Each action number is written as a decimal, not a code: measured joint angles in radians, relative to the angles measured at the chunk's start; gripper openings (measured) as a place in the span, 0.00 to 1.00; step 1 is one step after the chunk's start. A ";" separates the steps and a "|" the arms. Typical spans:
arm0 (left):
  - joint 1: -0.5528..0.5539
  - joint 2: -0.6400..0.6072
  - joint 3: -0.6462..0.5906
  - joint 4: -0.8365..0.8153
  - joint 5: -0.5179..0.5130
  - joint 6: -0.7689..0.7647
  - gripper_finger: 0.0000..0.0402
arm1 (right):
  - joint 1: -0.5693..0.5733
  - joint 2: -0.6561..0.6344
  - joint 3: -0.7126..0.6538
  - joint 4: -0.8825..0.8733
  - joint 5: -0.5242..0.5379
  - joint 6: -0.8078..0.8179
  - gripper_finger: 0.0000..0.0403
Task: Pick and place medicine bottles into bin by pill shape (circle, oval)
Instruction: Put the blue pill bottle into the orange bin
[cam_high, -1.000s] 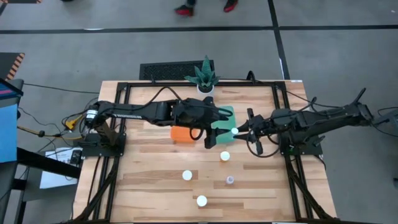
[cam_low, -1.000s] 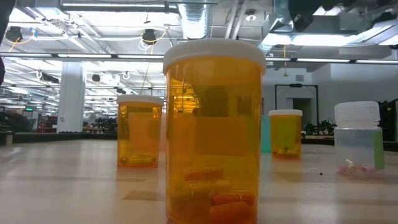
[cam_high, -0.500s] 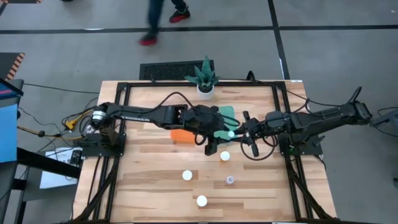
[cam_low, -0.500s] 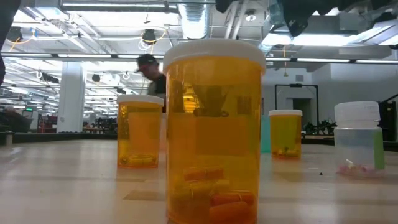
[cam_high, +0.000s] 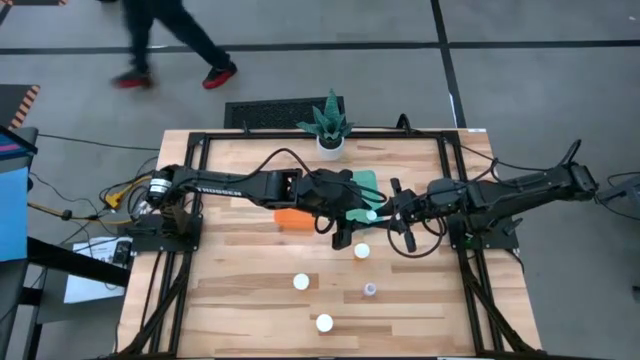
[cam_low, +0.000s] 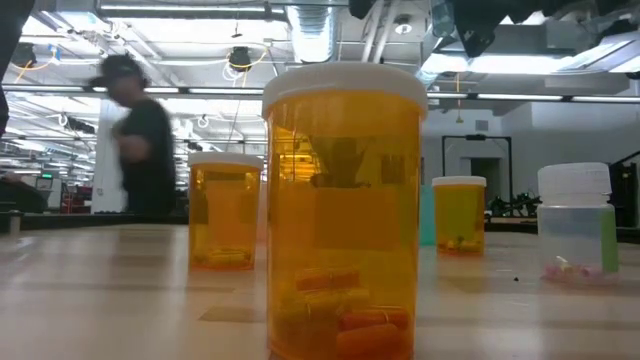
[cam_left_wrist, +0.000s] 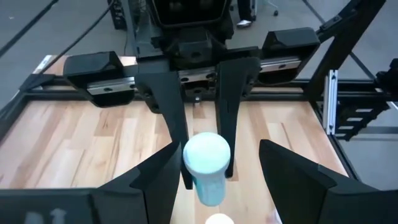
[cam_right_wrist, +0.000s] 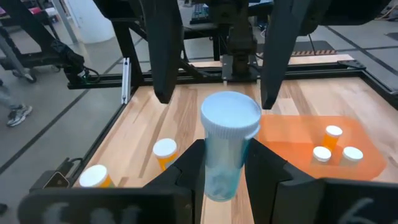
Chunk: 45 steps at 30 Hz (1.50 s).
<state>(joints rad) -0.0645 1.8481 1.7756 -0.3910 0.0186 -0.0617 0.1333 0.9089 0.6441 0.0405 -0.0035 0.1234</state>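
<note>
I am looking down on the wooden bench (cam_high: 230, 300), where my two dark arms meet near the middle, tip to tip. This looks like a handover: the bluish-clear bottle (cam_right_wrist: 227, 144) hangs in the air between them so it can pass from one arm to the other.

The orange bin (cam_right_wrist: 298, 142) lies under the left arm, with three small bottles already inside. The green bin (cam_high: 366, 181) shows beside it, partly hidden by that arm.

My right pincer (cam_right_wrist: 224, 163) is clamped on the bluish-clear bottle, gripping its body below the white cap, upright. My left pincer (cam_left_wrist: 214, 171) faces it with fingers spread apart on either side of the same bottle, not closed on it, ready to take it.

Four more bottles stand loose on the bench nearer the front edge, among them a wide amber one (cam_low: 343, 215) very close to the low camera.

A person walks past on the floor beyond the bench.
</note>
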 joint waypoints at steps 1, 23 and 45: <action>0.000 0.002 0.000 0.000 -0.001 0.000 0.52 | 0.000 0.000 0.000 0.002 0.000 0.000 0.25; 0.005 0.003 0.000 0.025 -0.018 -0.002 0.45 | 0.000 0.000 0.000 0.012 0.001 -0.003 0.25; 0.019 0.003 0.000 -0.012 0.028 -0.025 0.38 | 0.000 0.000 0.000 0.028 0.002 -0.019 0.25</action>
<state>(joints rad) -0.0460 1.8507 1.7760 -0.4030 0.0465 -0.0864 0.1333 0.9089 0.6441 0.0690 -0.0017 0.1040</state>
